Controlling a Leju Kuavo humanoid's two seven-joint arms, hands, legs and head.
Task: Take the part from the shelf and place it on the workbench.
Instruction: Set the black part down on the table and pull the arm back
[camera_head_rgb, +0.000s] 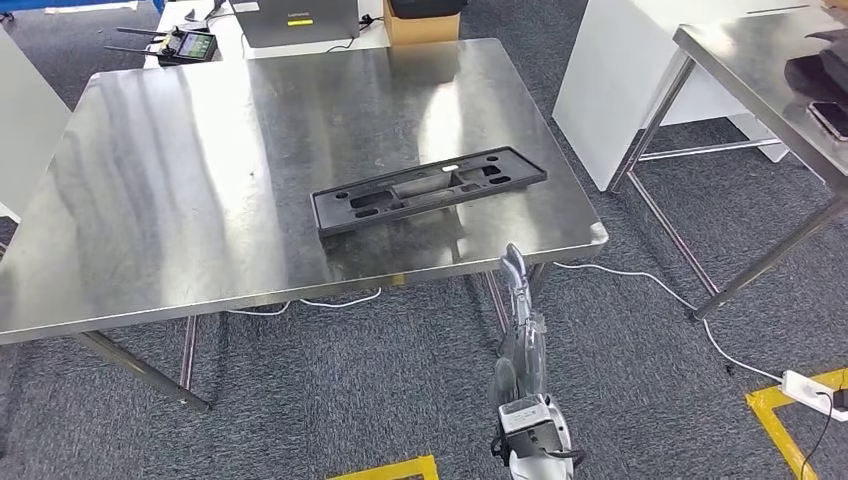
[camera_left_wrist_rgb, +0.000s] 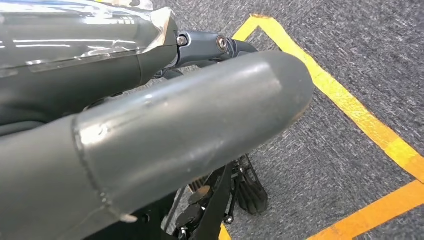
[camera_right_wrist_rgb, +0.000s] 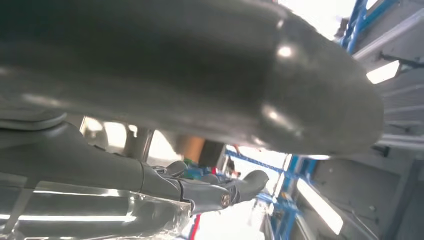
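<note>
Head view, part: one black flat part (camera_head_rgb: 428, 188), long and slotted, lies on the tabletop (camera_head_rgb: 180, 190), toward its 4 o'clock corner, slanted, touching nothing else.
Head view, right hand: one right hand (camera_head_rgb: 517, 283) rises at 6 o'clock, below the near edge of the tabletop, well apart from the part; fingers point up and lie straight, nothing in them.
Head view, surface: one bare steel tabletop, scuffed and reflective, on metal legs.
Head view, room: grey carpet (camera_head_rgb: 360, 390); two yellow tape marks, one at 6 o'clock (camera_head_rgb: 395, 470) and one at 4 o'clock; one white cable (camera_head_rgb: 650, 285) running to a power strip (camera_head_rgb: 812, 386); a second steel table (camera_head_rgb: 760, 70) at 2 o'clock carrying a phone (camera_head_rgb: 829, 119); one grey laptop (camera_head_rgb: 300, 22) and one cardboard box (camera_head_rgb: 420, 25) at 12 o'clock; one controller with a screen (camera_head_rgb: 190, 45) at 11 o'clock.
Left wrist view, left hand: left hand (camera_left_wrist_rgb: 165, 120) close up, thick grey thumb over darker fingers, nothing held; whether fingers are spread, cannot tell. Carpet and yellow tape (camera_left_wrist_rgb: 350, 107) beneath.
Right wrist view, right hand: thumb and dark fingers (camera_right_wrist_rgb: 220, 192) extended, nothing between them; blue framing (camera_right_wrist_rgb: 290, 190) behind.
</note>
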